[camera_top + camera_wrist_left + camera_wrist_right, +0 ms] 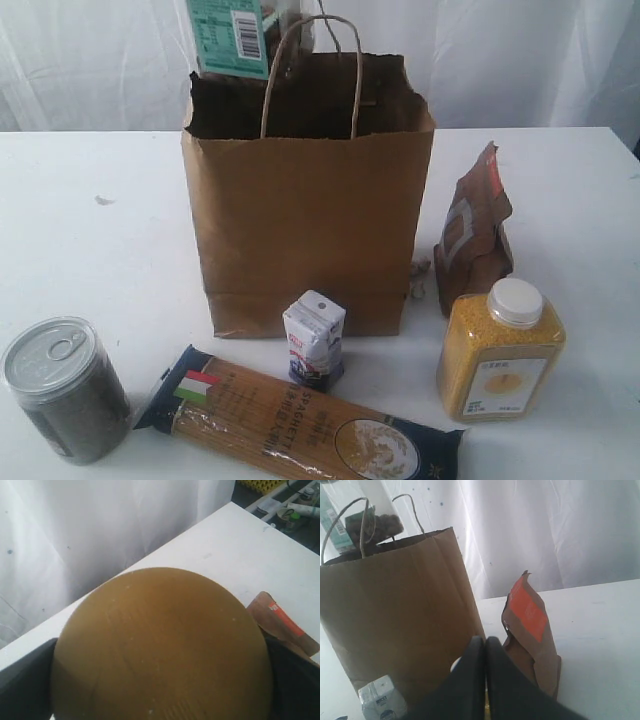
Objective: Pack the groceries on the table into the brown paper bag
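Observation:
The brown paper bag (305,200) stands open in the middle of the white table (90,230). Above its left rear corner hangs the clear jar (232,35) with a teal label. Its olive-gold lid (160,645) fills the left wrist view, and my left gripper (160,702) is open wide around it, with dark fingers (22,685) at both sides. In front of the bag lie the silver tin can (65,388), the spaghetti packet (300,420) and the small carton (315,338). The yellow-grain bottle (500,350) and the brown pouch (475,230) stand to the right. My right gripper (485,642) is shut and empty, well above the table, short of the pouch (532,635).
White curtains hang behind the table. The bag's twisted handles (310,70) stick up over its mouth. In the left wrist view, clutter (295,505) lies beyond the table's far edge.

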